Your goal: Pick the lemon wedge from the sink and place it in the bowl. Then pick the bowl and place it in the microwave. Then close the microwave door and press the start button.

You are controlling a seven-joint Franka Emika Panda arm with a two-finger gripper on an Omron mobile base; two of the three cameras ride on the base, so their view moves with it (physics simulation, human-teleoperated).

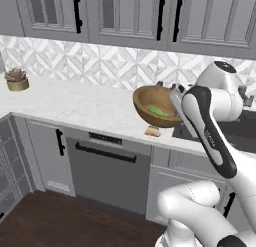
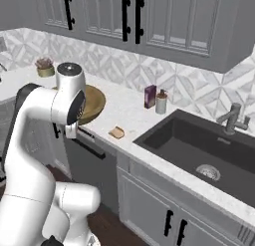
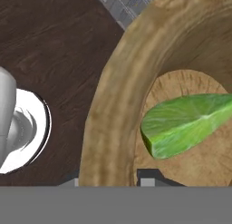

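1. We see the wide brown wooden bowl (image 1: 155, 107) raised above the counter edge and tilted.
2. We see the small yellow-green lemon wedge (image 3: 186, 123) lying on its lighter tan inside.
3. The dark charcoal rectangular sink (image 2: 206, 148) sits well apart.

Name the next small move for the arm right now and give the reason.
Probably carry the bowl on toward the microwave, keeping it close to level. The claw grips the bowl's rim, one finger on each side of the wall, and the bowl hangs tilted above the counter with the lemon wedge lying loose inside.
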